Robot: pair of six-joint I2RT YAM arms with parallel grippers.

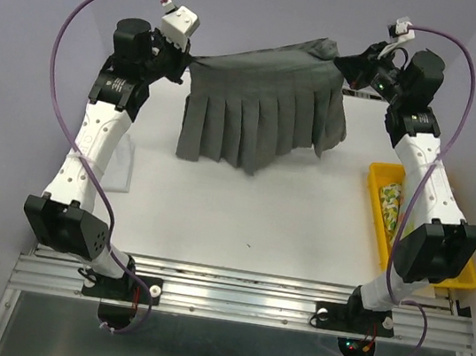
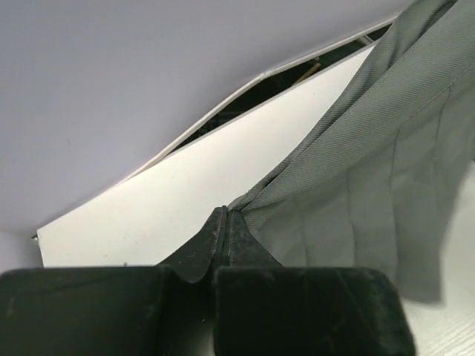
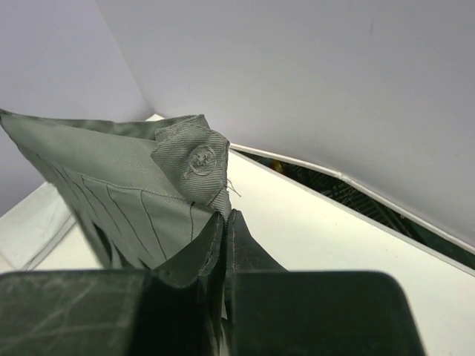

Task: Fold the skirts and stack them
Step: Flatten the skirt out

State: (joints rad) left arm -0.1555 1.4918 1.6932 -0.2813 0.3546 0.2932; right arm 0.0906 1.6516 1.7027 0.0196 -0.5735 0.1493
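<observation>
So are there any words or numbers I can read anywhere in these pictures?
There are no words, numbers or signs that can be read.
The button on the grey skirt has a raised pattern, but it is too blurred to read.
The yellow tray shows no label.

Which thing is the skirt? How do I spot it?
Look at the far end of the white table. The dark grey skirt hangs there like a curtain, pinched by the left gripper and the right gripper. Unlike the yellow tray, it is soft, pleated cloth.
</observation>
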